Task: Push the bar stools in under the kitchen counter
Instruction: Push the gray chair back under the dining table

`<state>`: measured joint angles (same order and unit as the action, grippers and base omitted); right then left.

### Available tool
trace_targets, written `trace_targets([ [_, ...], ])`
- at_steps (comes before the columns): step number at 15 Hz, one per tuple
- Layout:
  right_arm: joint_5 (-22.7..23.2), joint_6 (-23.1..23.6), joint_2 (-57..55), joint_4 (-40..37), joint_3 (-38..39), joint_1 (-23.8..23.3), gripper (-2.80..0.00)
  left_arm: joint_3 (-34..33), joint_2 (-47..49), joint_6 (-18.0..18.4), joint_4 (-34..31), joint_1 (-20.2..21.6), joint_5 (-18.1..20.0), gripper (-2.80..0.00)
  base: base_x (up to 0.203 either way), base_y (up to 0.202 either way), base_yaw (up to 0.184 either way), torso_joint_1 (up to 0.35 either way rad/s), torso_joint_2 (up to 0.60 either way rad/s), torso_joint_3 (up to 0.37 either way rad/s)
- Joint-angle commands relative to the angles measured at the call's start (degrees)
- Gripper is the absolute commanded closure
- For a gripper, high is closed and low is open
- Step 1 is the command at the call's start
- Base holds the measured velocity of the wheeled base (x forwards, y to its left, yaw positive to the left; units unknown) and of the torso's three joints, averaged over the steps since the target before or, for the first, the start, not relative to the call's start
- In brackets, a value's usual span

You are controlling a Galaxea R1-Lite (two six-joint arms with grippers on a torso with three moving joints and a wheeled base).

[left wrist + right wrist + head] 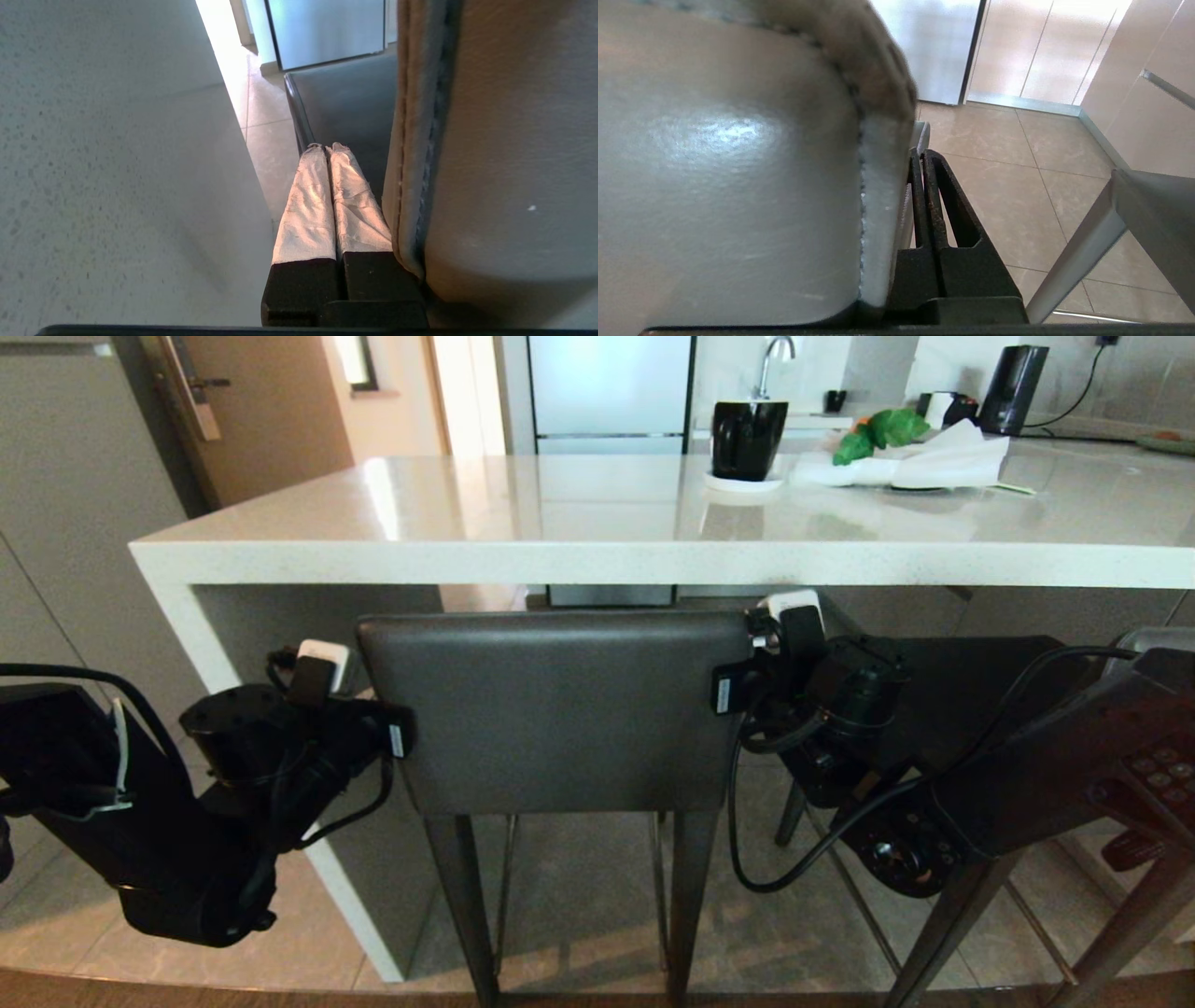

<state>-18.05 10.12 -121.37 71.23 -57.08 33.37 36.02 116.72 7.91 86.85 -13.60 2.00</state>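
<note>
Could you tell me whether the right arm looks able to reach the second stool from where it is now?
Probably yes. The right pincer sits shut at the near stool's backrest, and the second stool stands just beside that arm with only open floor between them.

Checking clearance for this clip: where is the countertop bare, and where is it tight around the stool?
The kitchen counter is bare across its left half, up to the black mug; the tissue and greens crowd its far right. The left claw, shut, fits between the stool backrest and the white side leg. The right claw, shut, sits between that backrest and the second stool.
</note>
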Motion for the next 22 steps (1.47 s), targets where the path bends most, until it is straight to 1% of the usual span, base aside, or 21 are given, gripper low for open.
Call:
trace_targets([
  [1,0.0,0.1,1.0,0.4,1.0,0.6,0.0,-1.2,-1.2,0.0,0.3,0.0,0.2,0.0,0.0,0.0,0.0,0.0,0.0,0.0],
  [4,0.0,0.1,2.1,0.6,2.4,0.6,0.0,-2.7,-2.5,-0.1,0.3,0.3,0.1,0.0,0.0,0.0,0.0,0.0,0.0,0.0],
  [6,0.0,0.1,3.5,0.6,4.0,0.1,0.0,-3.7,-3.3,-0.3,0.3,1.8,0.2,0.0,0.0,0.0,0.0,0.0,0.0,0.0],
  [10,0.0,0.1,8.2,0.6,7.4,-4.2,0.0,-7.3,-6.9,-0.4,0.3,5.9,0.9,0.0,0.0,0.0,0.0,0.0,0.0,0.0],
  [14,0.1,0.0,13.5,0.6,10.9,-7.7,0.0,-9.7,-9.4,-0.5,0.3,8.2,1.0,0.0,0.0,0.0,0.0,0.0,0.0,0.0],
  [16,0.3,-0.1,17.5,0.6,14.7,-9.3,0.0,-13.5,-12.1,-0.8,0.3,10.4,2.3,0.0,0.0,0.0,0.0,0.0,0.0,0.0],
  [17,0.4,-0.5,19.0,0.6,17.0,-9.8,0.0,-15.2,-13.9,-1.4,0.3,10.7,2.9,0.0,0.0,0.0,0.0,0.0,0.0,0.0],
  [22,0.0,-1.3,26.7,0.7,27.8,-8.5,0.0,-23.2,-22.5,-2.1,0.3,9.8,3.3,0.0,0.0,0.0,0.0,0.0,0.0,0.0],
])
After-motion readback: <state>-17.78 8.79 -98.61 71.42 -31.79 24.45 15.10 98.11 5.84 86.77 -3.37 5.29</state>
